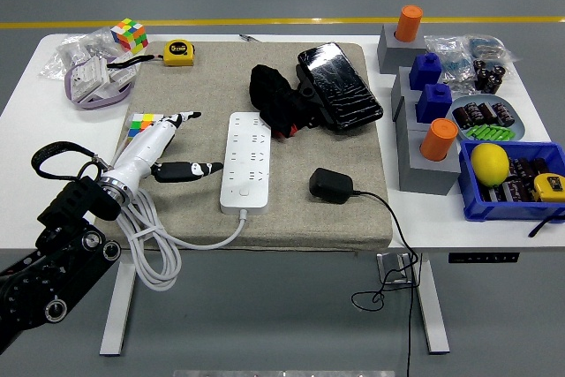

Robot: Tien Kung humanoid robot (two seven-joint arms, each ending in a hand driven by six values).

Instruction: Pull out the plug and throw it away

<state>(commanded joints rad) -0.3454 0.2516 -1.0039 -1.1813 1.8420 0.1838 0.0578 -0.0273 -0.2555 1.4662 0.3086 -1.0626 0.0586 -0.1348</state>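
At the power strip's (pixel 246 161) nine o'clock, the left hand (pixel 168 143), fingers spread and empty, could shove it sideways.

We find a power strip (pixel 246 162) at the mat's (pixel 291 218) centre; the plug adapter (pixel 330 185) lies at its four o'clock; the left hand (pixel 157 145) at nine o'clock.
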